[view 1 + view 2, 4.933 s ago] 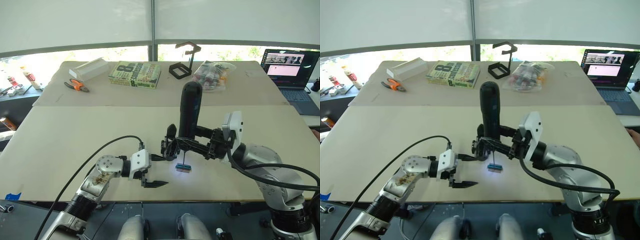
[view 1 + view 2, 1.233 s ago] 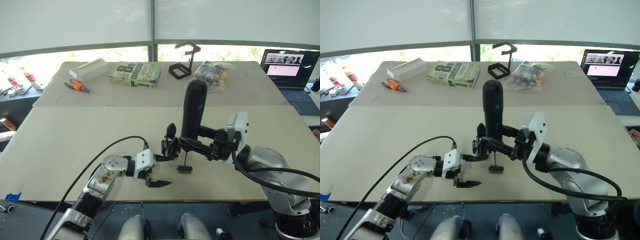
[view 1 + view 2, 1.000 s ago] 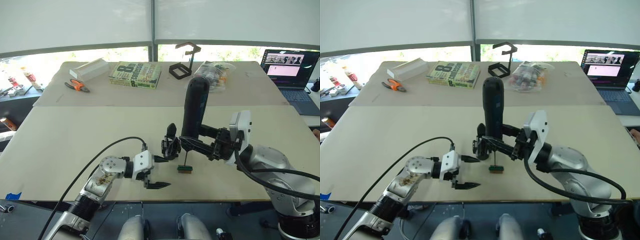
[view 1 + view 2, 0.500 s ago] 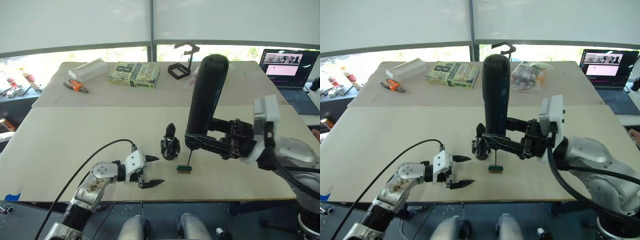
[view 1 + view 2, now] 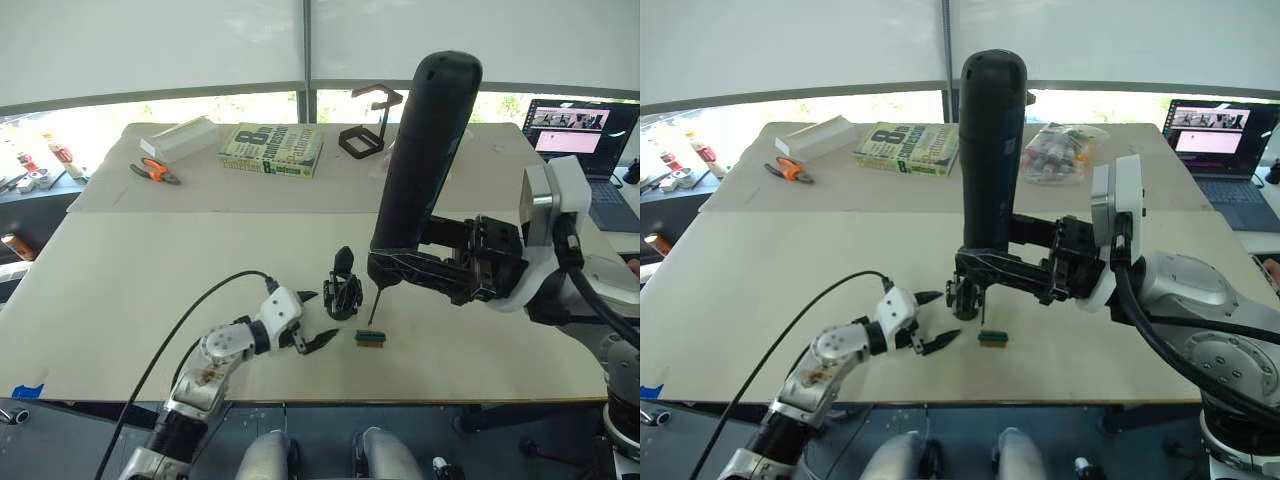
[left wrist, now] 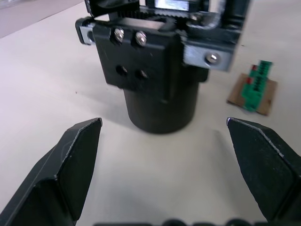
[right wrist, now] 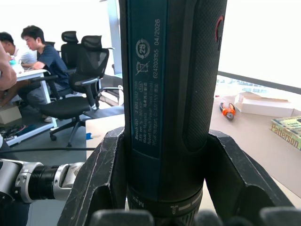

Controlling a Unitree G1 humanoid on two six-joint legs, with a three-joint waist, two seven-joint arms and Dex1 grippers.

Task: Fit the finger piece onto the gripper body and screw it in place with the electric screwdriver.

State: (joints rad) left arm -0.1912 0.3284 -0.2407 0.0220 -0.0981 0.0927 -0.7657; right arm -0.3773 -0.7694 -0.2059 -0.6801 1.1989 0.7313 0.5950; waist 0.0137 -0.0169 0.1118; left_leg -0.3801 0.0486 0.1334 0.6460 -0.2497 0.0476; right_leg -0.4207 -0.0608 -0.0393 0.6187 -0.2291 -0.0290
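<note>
Gripper body waits while screwdriver lifts

Left tool (image 5: 312, 318) lies low on the bench (image 5: 150, 290), fingers spread, empty, just left of the gripper body (image 5: 343, 297), which stands upright mid-bench. Beside it sits a green block (image 5: 370, 338). Right tool (image 7: 160, 188) is clamped on the screwdriver (image 5: 420, 160), bit hanging above the block.

Judged step: picking up a screw. Next, the left tool should steady the body.

Since half a second ago the screwdriver has risen and the left tool has neared the body.
</note>
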